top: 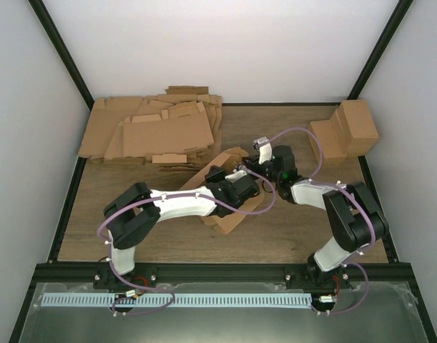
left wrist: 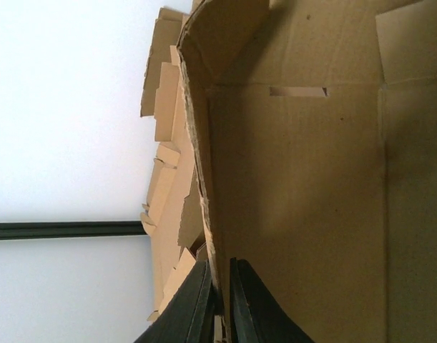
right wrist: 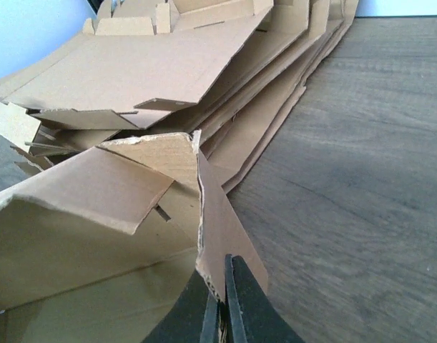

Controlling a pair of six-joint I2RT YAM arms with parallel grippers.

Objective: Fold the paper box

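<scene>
The paper box [top: 229,214] is a brown die-cut piece, partly folded, in the middle of the table under both grippers. My left gripper [top: 229,176] is shut on one raised wall of it; the left wrist view shows the wall's torn edge [left wrist: 204,179] pinched between the black fingers [left wrist: 193,307], with the box's inner panel [left wrist: 304,200] on the right. My right gripper [top: 248,166] is shut on a side flap [right wrist: 222,229], whose edge runs down between its jaws; a folded panel [right wrist: 82,186] lies to the left.
A thick heap of flat cardboard sheets [top: 157,128] lies at the back left and shows behind the box [right wrist: 189,64]. Folded brown boxes [top: 345,132] stand at the back right. A black frame [top: 61,207] edges the wooden table [top: 297,229].
</scene>
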